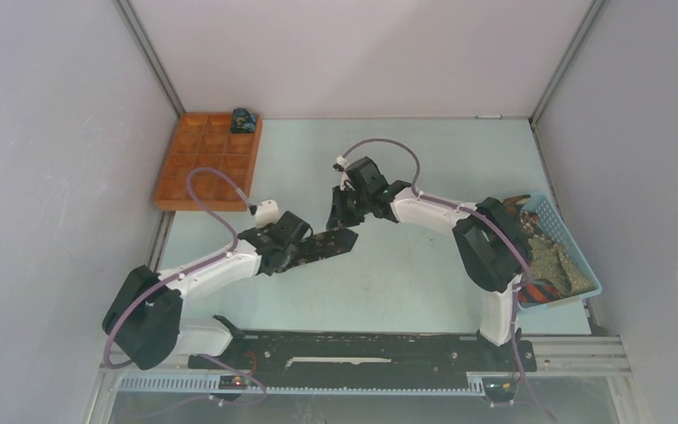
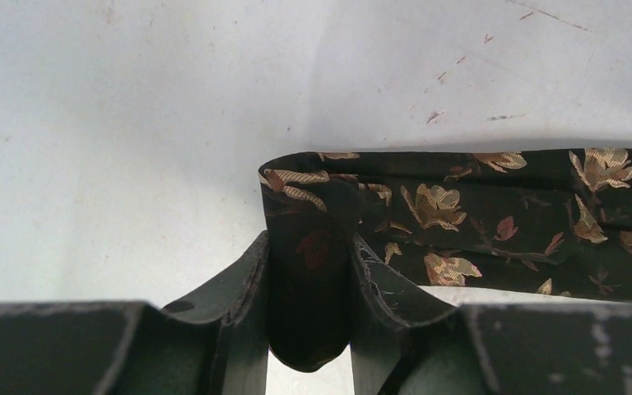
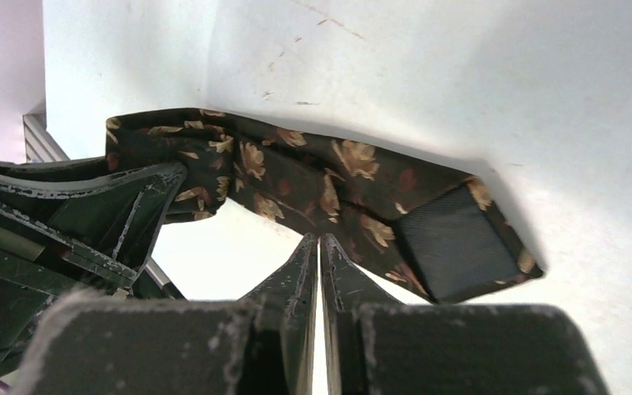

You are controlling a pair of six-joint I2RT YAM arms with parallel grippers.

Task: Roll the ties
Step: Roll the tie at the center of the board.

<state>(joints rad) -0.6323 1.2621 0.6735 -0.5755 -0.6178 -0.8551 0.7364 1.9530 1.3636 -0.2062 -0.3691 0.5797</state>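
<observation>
You are starting the roll: left fingers [image 2: 243,284] clamp the folded end of the tie [image 2: 461,210], right fingers [image 3: 296,284] sit closed at its edge; next, turn that end over.

**Pale blue-green table carrying a tray, a basket and one tie**

The table [image 1: 424,168] is seen as a flat, pale blue-green surface, closed in by white walls [image 1: 353,53] on three sides and marked by fine scratches [image 2: 436,117]. An orange compartment tray [image 1: 199,205] is set in the far left corner, against the left wall. A blue mesh basket [image 1: 572,240] is placed at the right edge, well apart from the tray. A black tie with tan leaves [image 1: 327,245] is stretched out near the middle; one end is held in the left gripper and the rest is laid on the surface.
</observation>
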